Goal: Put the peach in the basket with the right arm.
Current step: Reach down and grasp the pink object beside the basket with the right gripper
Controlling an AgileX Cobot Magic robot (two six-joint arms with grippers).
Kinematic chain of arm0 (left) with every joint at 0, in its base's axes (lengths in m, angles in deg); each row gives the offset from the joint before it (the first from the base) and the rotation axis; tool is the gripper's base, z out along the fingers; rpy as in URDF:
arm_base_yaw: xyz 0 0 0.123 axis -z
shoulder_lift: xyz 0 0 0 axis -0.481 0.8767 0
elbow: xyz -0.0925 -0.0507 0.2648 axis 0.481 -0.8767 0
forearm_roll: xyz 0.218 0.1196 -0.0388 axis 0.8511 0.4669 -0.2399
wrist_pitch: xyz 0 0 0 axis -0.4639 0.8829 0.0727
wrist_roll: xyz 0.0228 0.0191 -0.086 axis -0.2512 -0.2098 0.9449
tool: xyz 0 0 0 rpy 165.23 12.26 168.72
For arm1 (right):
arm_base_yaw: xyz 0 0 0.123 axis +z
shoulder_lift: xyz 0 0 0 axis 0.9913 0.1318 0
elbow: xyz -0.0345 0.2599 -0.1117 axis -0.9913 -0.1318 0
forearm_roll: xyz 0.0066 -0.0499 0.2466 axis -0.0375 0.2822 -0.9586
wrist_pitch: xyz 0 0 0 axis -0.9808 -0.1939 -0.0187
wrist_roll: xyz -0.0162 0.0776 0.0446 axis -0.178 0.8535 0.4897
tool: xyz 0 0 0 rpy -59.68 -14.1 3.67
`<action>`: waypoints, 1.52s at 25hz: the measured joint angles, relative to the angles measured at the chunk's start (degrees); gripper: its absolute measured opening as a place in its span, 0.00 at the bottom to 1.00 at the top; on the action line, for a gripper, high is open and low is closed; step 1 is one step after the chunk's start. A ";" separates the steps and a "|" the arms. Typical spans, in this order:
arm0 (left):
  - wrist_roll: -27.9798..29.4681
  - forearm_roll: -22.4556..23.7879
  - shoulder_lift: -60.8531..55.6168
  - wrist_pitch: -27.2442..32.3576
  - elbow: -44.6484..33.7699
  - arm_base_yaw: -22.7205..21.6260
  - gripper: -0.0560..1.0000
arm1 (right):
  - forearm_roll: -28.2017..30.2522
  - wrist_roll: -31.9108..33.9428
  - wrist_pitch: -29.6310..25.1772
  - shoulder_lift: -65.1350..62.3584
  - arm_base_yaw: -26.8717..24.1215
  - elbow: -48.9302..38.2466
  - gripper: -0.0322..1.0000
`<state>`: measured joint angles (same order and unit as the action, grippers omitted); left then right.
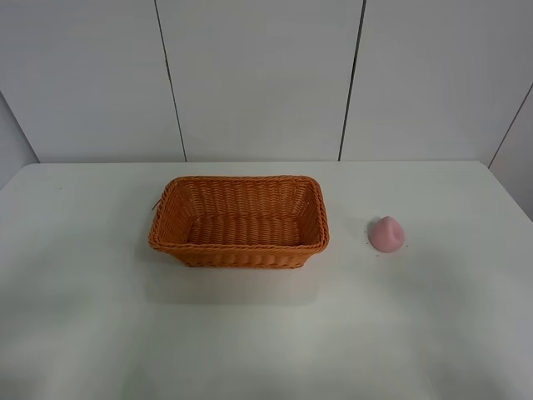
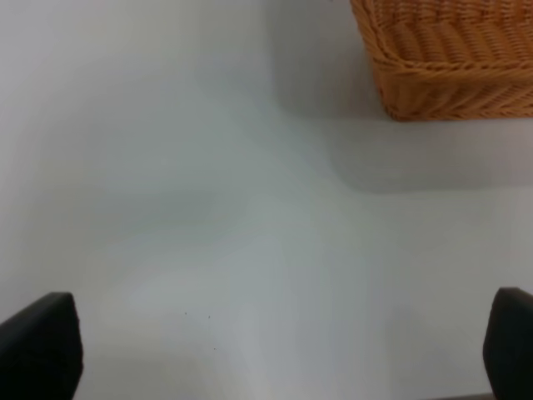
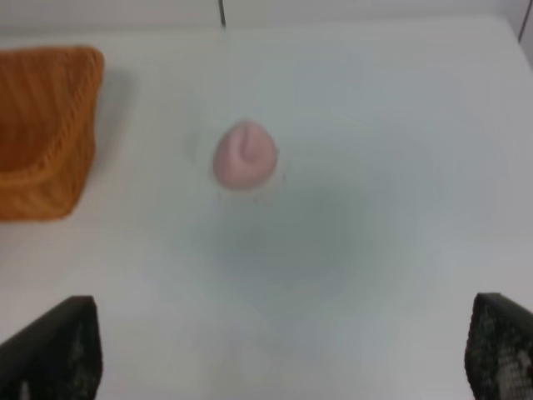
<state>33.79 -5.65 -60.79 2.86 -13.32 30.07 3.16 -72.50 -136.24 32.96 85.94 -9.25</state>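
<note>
The pale pink peach (image 1: 386, 234) rests on the white table, a short way right of the orange-brown wicker basket (image 1: 240, 185), which holds nothing. Neither arm shows in the exterior high view. In the right wrist view the peach (image 3: 244, 155) lies ahead of the right gripper (image 3: 283, 354), whose black fingertips (image 3: 58, 350) stand wide apart at the frame's lower corners, well short of the fruit; the basket (image 3: 46, 125) is off to one side. The left gripper (image 2: 275, 350) is open over bare table, with a basket (image 2: 450, 58) corner ahead.
The white table (image 1: 266, 333) spans the view, its back edge meeting a grey panelled wall (image 1: 258, 75). The table's right edge (image 1: 512, 196) runs well to the right of the peach.
</note>
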 joint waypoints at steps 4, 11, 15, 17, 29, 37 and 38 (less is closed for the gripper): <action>0.00 0.00 0.00 0.00 0.00 0.00 0.99 | 0.05 0.16 0.00 10.90 0.00 3.30 0.68; 0.00 0.00 0.00 0.00 0.00 0.00 0.99 | 0.05 0.21 0.11 38.93 0.00 15.44 0.68; 0.00 0.00 0.00 0.00 0.00 0.00 0.99 | -0.06 0.21 0.20 55.02 0.00 23.42 0.68; 0.00 0.00 0.00 0.00 0.00 0.00 0.99 | -0.18 0.21 0.29 64.00 0.00 27.80 0.68; 0.00 0.00 0.00 0.00 0.00 0.00 0.99 | -0.25 0.00 -1.74 103.17 0.05 53.65 0.68; 0.00 0.00 0.00 0.00 0.00 0.00 0.99 | -0.02 -0.55 -1.53 113.23 2.69 58.09 0.68; 0.00 0.00 0.00 0.00 0.00 0.00 0.99 | -0.02 -0.52 -1.01 114.03 2.82 58.09 0.68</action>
<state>33.79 -5.65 -60.79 2.86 -13.32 30.07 3.14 -73.02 -137.25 146.99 88.76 48.84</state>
